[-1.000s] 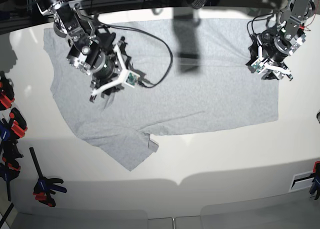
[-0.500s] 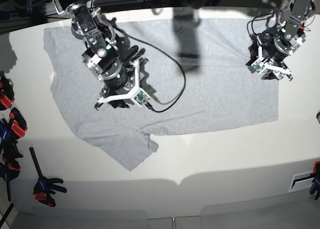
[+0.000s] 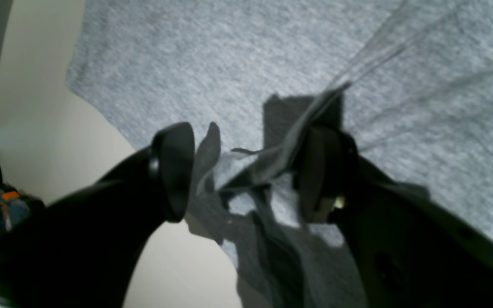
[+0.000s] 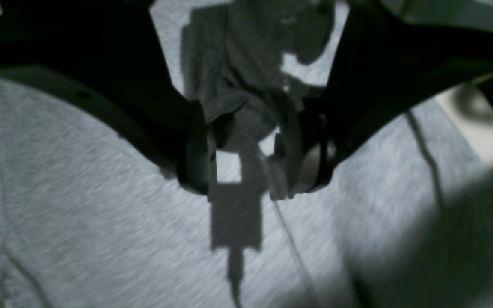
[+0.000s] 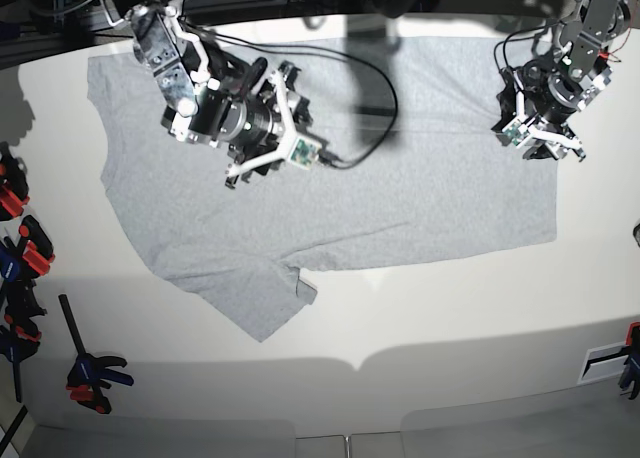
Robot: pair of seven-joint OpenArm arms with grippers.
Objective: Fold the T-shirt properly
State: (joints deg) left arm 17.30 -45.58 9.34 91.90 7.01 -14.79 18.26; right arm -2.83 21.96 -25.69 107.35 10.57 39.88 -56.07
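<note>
A large, light heather-grey cotton T-shirt (image 5: 330, 178) lies spread plain side up across the pale white table (image 5: 450, 308), one short sleeve jutting toward the table's near edge at lower left. Along the table's far left edge sit red-and-black clamps (image 5: 20, 248). Over the shirt's left half the right gripper (image 5: 262, 163) hovers above the cloth with its jaws parted; its wrist view shows only bare fabric and shadow between the fingers, so it grasps nothing. At the shirt's right hem the left gripper (image 5: 540, 138) has its jaws parted wide, yet a raised ridge of grey fabric (image 3: 285, 158) stands between them, draped against one finger; whether it is truly pinched cannot be told. The risk, judged from here, is that such a loose hold lets the hem slip once it is lifted, leaving a crooked fold, while the right arm's trailing black cable (image 5: 375, 108) could drag and wrinkle the cloth. Compared with a second ago, the right arm has swung from the shirt's left shoulder area toward its middle; the left arm has not moved.
</note>
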